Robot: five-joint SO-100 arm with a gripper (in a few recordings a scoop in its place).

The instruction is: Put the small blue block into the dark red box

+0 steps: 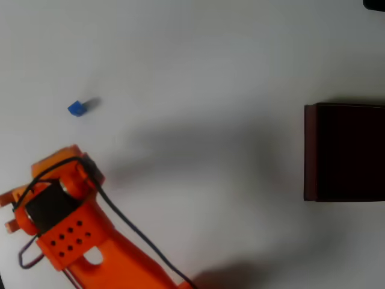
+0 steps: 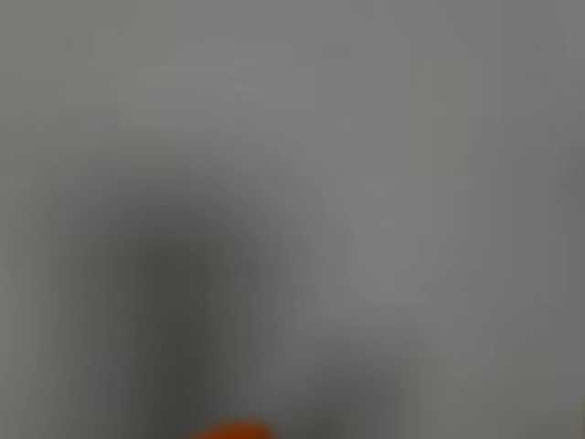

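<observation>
In the overhead view the small blue block [image 1: 76, 108] lies alone on the white table at the upper left. My orange gripper [image 1: 63, 161] is at the lower left, a short way below the block and apart from it. Its motor and body cover the fingers from above, so I cannot tell how the jaws stand. The dark red box [image 1: 310, 153] sits at the right edge, far from both, with its dark inside facing up and partly cut off by the frame. The wrist view is a grey blur with an orange sliver [image 2: 233, 430] at the bottom edge.
A black cable [image 1: 138, 238] runs along the arm toward the bottom edge. Bare white table [image 1: 204, 90] stretches between the block and the box. A dark object [image 1: 376, 3] pokes in at the top right corner.
</observation>
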